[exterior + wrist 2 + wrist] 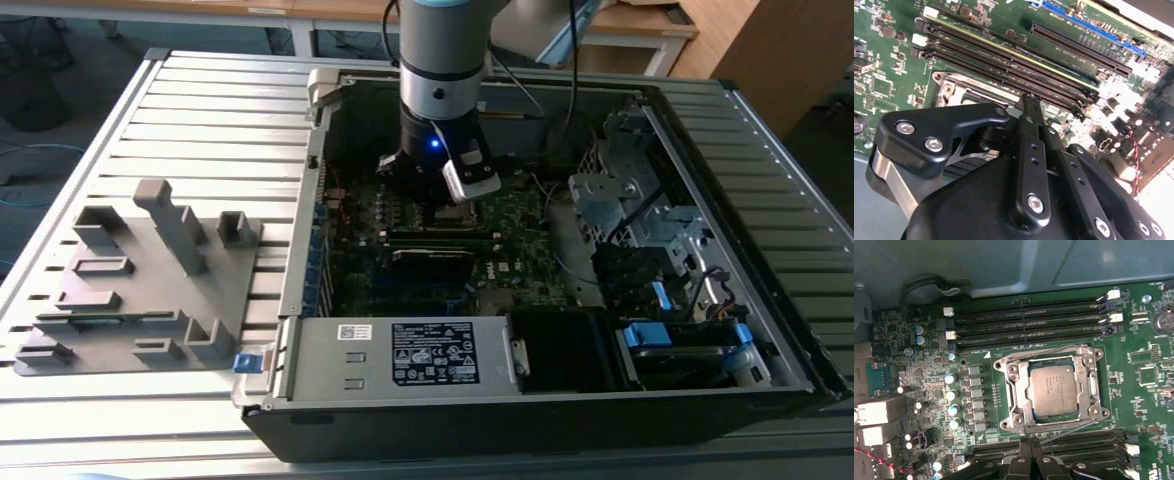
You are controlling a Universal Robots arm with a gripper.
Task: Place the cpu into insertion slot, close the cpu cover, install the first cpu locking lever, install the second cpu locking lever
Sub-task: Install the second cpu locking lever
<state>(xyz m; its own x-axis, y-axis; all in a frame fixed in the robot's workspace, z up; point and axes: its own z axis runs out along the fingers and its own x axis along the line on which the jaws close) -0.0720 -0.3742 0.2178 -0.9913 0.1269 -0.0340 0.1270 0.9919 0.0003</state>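
A: Item one, as catalogued from the first wrist view?
B: The cpu [1052,386] is seen seated in the slot [1019,390], grey top upward, square, so no long axis is given; its edges are set parallel to the memory slots [1029,322]. The cover [1089,385] is laid down around it as a silver frame. Thin levers [1054,351] are seen along the frame's edges; whether they are latched cannot be told.

A: And from the exterior view?
B: The arm [442,60] is recorded standing down into the open case [320,300], the gripper [447,195] low over the board [521,215]. A grey fixture [134,280] is laid on the slatted table [200,100], at the exterior view's left of the case. A white label [434,352] is borne by the power supply; its print is not legible.

A: The second wrist view?
B: The fingers [1030,107] are shown drawn together to a narrow tip, nothing held between them, just above the socket frame and beside the memory slots.

A: Writing on the chip?
B: Faint marks are present on the lid, probably print, unread.
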